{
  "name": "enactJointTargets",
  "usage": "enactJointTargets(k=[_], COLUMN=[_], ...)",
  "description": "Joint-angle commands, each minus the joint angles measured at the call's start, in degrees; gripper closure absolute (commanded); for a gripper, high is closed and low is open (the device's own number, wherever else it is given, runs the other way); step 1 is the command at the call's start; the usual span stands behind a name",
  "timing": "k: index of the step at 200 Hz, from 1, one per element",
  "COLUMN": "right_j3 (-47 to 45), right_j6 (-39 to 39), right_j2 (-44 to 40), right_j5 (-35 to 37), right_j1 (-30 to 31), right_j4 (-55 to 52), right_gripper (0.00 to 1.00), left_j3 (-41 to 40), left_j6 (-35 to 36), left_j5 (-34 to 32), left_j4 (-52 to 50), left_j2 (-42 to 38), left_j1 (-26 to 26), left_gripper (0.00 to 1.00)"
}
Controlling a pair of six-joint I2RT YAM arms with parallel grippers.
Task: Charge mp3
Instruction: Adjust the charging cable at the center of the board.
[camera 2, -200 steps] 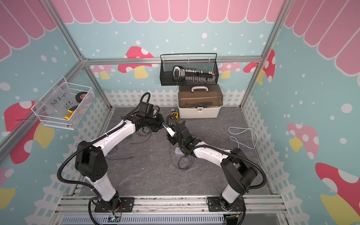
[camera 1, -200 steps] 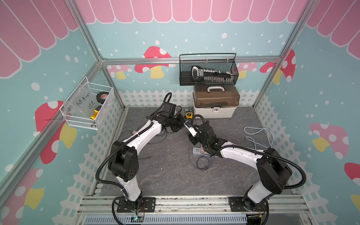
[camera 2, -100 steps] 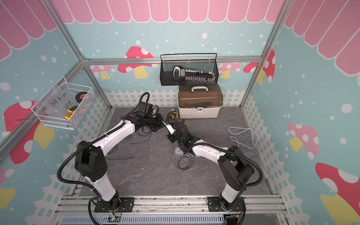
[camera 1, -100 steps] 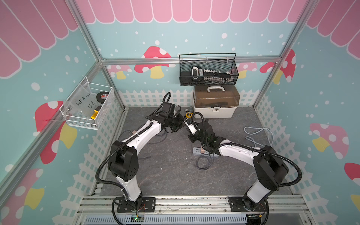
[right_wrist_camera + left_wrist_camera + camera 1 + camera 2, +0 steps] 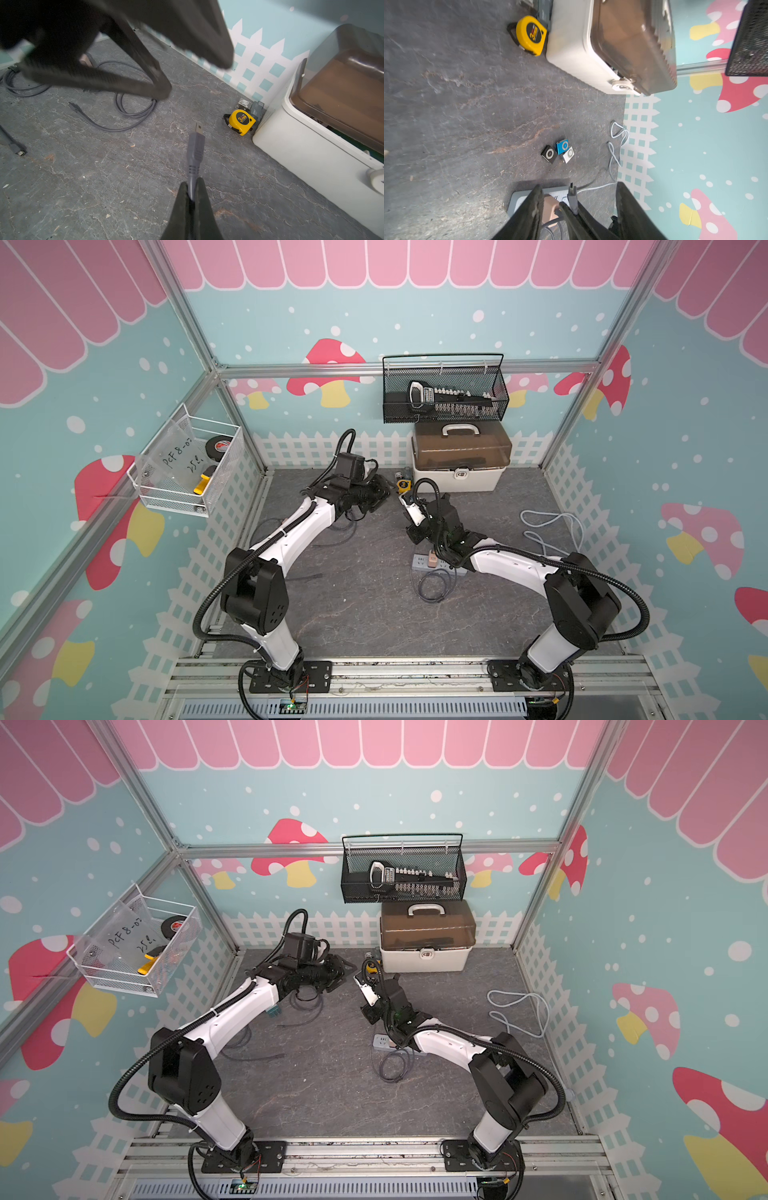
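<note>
Blue square mp3 player point(image 5: 562, 145) on grey floor point(image 5: 467, 104), untouched — right gripper point(image 5: 192, 191) fingers pinching grey mini-USB cable point(image 5: 195, 149) near its tip — left gripper point(image 5: 578, 187) fingers spread.

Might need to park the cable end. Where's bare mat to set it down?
Free: front mat, near side of power strip; also the stretch between storage box and mp3 players. Crowded: grey cables back left, tape measure by the box.

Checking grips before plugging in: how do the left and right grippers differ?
The right gripper is shut, the left gripper open. The right gripper pinches the grey cable behind its plug; the left gripper holds nothing. Both are black.
</note>
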Motion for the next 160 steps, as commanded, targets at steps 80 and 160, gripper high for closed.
enactJointTargets(k=[80,160], right_j3=[1.34,-0.36], right_j6=[-0.4,1.59], right_j2=[-7.78,-8.68], right_j5=[-16.42,-17.07], right_j1=[-7.21,-8.79], right_j4=[-11.22,-7.22], right_gripper=[1.0,1.0], left_j3=[-4.7,-19.41], left_j6=[31.4,14.33], left_j5=[-4.59,12.07], left_j4=[4.31,34.05], left_j2=[-3.95,-3.94], left_j1=[0.55,-2.57], left_gripper=[0.5,0.53])
